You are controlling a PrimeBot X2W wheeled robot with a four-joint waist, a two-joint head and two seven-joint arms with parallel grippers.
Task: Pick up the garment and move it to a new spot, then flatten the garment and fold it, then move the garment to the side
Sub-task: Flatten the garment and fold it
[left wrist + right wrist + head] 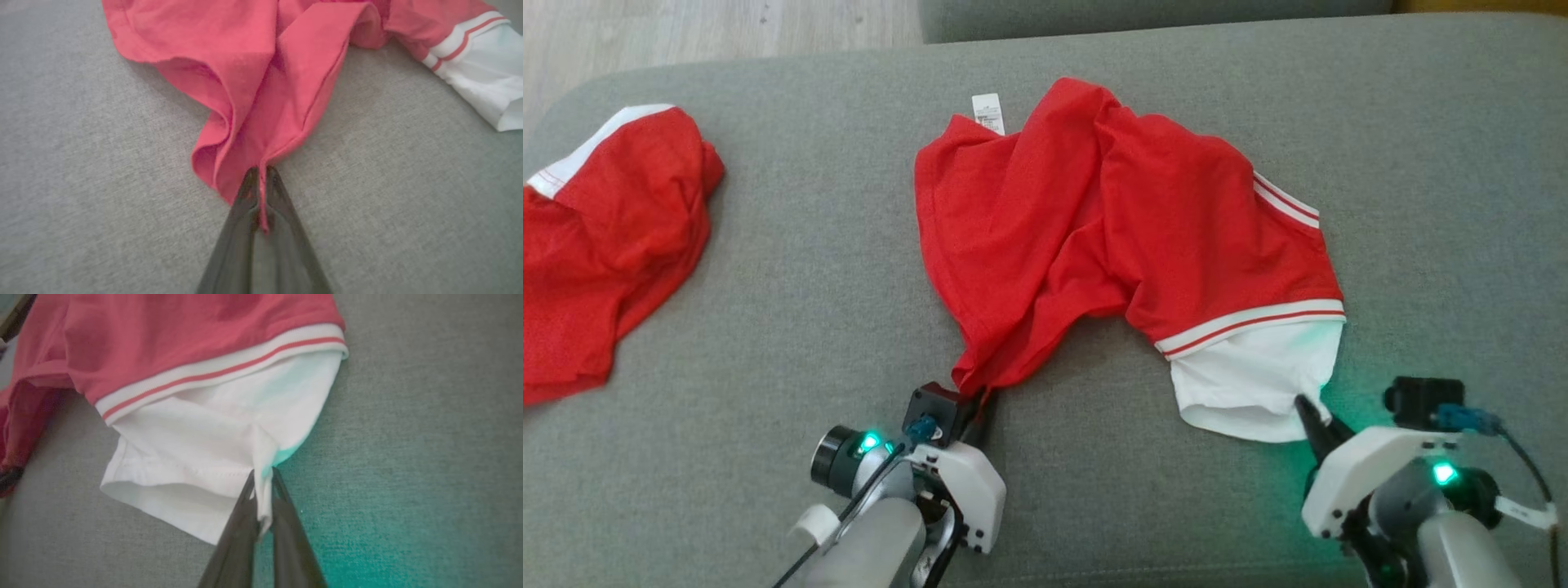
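A red garment (1094, 220) with white striped trim and a white sleeve (1250, 376) lies crumpled across the middle of the grey cushion. My left gripper (980, 398) is shut on its near red hem, and the wrist view shows the red fabric (261, 122) pinched between the dark fingers (245, 204). My right gripper (1311, 412) is shut on the edge of the white sleeve (212, 441), whose cloth bunches between the fingertips (282, 490). A white label (988, 113) sticks up at the garment's far edge.
A second red garment (605, 245) with a white band lies at the left edge of the grey cushion (792, 327). Another cushion's edge (1143, 16) and pale wooden floor (686, 33) run along the far side. Green light from my right wrist tints the fabric.
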